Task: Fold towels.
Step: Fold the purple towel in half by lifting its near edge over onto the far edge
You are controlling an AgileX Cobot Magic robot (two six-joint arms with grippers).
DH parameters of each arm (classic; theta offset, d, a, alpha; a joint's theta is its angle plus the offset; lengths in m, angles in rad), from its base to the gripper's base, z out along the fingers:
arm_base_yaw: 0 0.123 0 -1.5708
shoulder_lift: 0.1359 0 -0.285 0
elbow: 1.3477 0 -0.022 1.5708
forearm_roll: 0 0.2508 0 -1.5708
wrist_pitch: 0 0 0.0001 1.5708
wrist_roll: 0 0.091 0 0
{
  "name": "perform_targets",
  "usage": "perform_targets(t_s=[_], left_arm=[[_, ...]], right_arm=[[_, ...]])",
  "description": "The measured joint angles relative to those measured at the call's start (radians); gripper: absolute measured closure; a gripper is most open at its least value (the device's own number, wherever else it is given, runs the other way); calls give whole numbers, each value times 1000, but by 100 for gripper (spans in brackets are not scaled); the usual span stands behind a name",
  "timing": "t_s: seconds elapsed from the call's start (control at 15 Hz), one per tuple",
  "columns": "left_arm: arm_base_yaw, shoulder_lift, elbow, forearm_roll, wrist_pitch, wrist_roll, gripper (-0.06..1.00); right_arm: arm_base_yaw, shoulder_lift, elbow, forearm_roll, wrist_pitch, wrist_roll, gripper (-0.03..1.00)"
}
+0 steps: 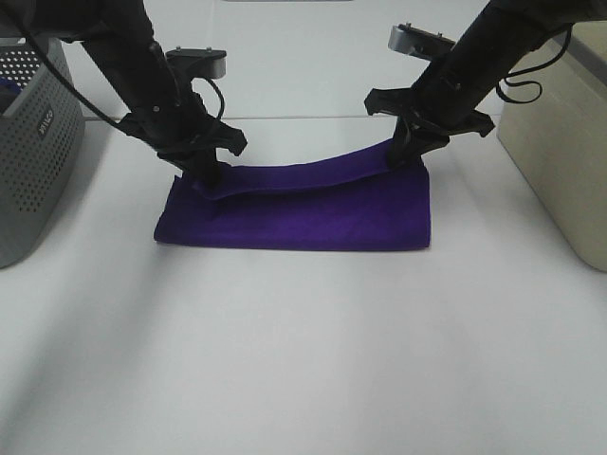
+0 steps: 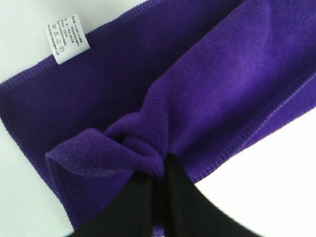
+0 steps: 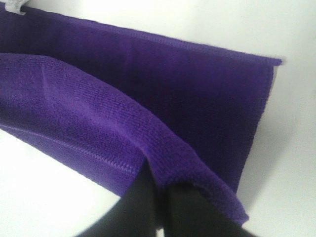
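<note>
Two corners of the purple towel (image 1: pixel 294 213) are held off the white table (image 1: pixel 303 379), one by each arm. In the exterior high view the towel is spread slightly toward 12 o'clock from the middle of the table, and its long edge at 6 o'clock lies flat. The left gripper (image 1: pixel 207 175) is clamped narrowly on the corner at about 10 o'clock of the cloth, where the fabric is bunched and twisted between the black fingers (image 2: pixel 143 207). The right gripper (image 1: pixel 406 150) is pinched tight on the corner at about 2 o'clock, with a fold of cloth draped over its tips. Between the two grips the raised edge is seen sagging in a shallow curve above the layer beneath. A small white tag (image 2: pixel 66 38) is shown on a flat edge of the towel in the left wrist view. A grey perforated basket (image 1: pixel 38 142) is placed at 9 o'clock of the table and a beige bin (image 1: pixel 560 142) at 3 o'clock, both apart from the towel.
</note>
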Motion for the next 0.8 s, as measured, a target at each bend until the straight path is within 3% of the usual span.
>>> perform_targets(t_s=[0.2, 0.6, 0.8], left_arm=[[0, 79, -67, 19, 17, 0, 94], [0, 84, -70, 66, -10, 0, 92], [0, 84, -70, 152, -13, -14, 69]], right_arm=[[0, 70, -33, -16, -22, 14, 94], [0, 92, -55, -16, -35, 15, 93], [0, 92, -55, -16, -33, 15, 73]])
